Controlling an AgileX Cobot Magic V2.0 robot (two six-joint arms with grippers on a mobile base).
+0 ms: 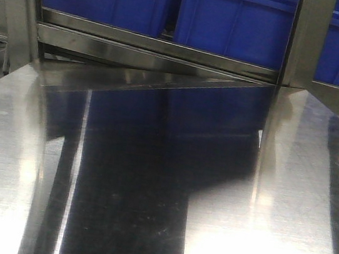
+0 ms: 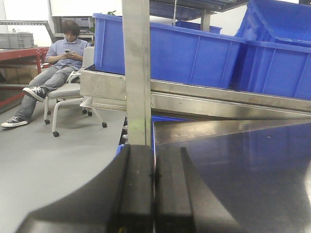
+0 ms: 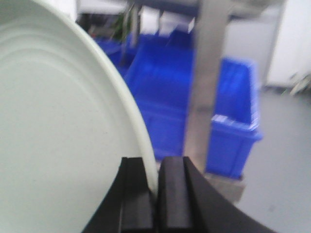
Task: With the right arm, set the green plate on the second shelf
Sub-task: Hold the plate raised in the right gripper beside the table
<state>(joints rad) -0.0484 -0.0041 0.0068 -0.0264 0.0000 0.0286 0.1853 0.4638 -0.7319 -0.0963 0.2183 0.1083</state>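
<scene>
Right wrist view: plate (image 3: 58, 145) fills the left half of frame. It is pale mint green and matte, with faint concentric rings. The low upturned rim arcs from top left down to bottom centre. Right gripper (image 3: 155, 194) is clamped on that rim at bottom centre, one black finger (image 3: 136, 199) on each side of it. The plate's left and lower parts are cut off by the frame, so the full outline isn't visible. Background is blurred: blue bins (image 3: 165, 97) and a steel post (image 3: 206, 87) right of centre. Can't tell how near the plate is to any shelf.

Left wrist view: left gripper (image 2: 154, 194) at bottom centre, fingers pressed together with nothing between them. Behind it are the post, more bins on a tilted steel ledge, and a shiny steel top (image 2: 243, 170) lower right. Person (image 2: 63, 58) sits on a chair (image 2: 65, 92) upper left, head down over a phone.

Front view shows only the reflective steel top, with bins and posts along the upper edge. Glare washes out the lower right corner.
</scene>
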